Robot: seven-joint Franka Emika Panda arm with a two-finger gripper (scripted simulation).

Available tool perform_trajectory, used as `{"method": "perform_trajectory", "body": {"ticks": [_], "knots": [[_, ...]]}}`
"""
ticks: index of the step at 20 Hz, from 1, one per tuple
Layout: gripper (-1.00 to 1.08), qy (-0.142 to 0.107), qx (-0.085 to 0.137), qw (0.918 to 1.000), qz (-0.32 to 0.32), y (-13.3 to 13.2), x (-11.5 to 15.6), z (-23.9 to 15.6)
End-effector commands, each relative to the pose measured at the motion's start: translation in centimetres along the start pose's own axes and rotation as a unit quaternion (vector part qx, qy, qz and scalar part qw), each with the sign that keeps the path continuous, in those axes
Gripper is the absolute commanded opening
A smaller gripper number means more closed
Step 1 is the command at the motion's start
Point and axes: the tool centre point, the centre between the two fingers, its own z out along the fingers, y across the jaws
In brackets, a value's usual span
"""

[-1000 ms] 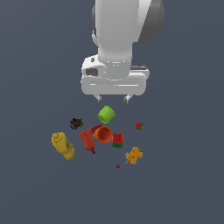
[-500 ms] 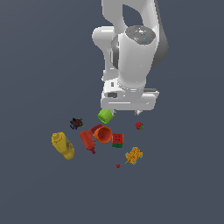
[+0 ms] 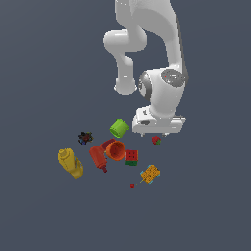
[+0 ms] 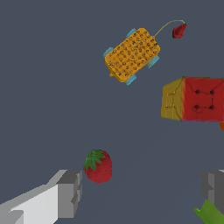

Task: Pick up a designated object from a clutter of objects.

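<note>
The designated object, a small red strawberry with a green leafy top (image 3: 156,141), lies on the dark floor at the clutter's edge on the exterior view's right. My gripper (image 3: 156,134) hangs open just above it, empty. In the wrist view the strawberry (image 4: 98,165) sits between the fingers but close to one grey finger (image 4: 70,192); the other finger (image 4: 214,186) stands far from it. The gripper's gap (image 4: 142,190) is wide.
The clutter holds a green cup (image 3: 119,128), orange cup (image 3: 115,151), red bottle (image 3: 98,158), yellow bottle (image 3: 70,163), dark small item (image 3: 86,138), red-green cube (image 3: 131,157), orange-blue block (image 3: 149,174) and a tiny red speck (image 3: 132,186). The cube (image 4: 192,99) and block (image 4: 131,54) show in the wrist view.
The arm has come down and shifted to the exterior view's right, bringing the open gripper from above the green cup to just over the strawberry. The objects have not moved.
</note>
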Motion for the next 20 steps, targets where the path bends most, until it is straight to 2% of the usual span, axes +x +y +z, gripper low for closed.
{"method": "perform_trajectory", "body": {"ticks": [1, 9, 20], "knots": [[1.0, -0.001, 0.003, 1.0, 0.001, -1.3, -1.0, 1.8], [1.0, -0.005, 0.008, 1.0, 0.002, -3.7, -3.1, 5.0], [1.0, -0.005, 0.009, 0.9999, 0.002, -4.0, -3.4, 6.4]]}}
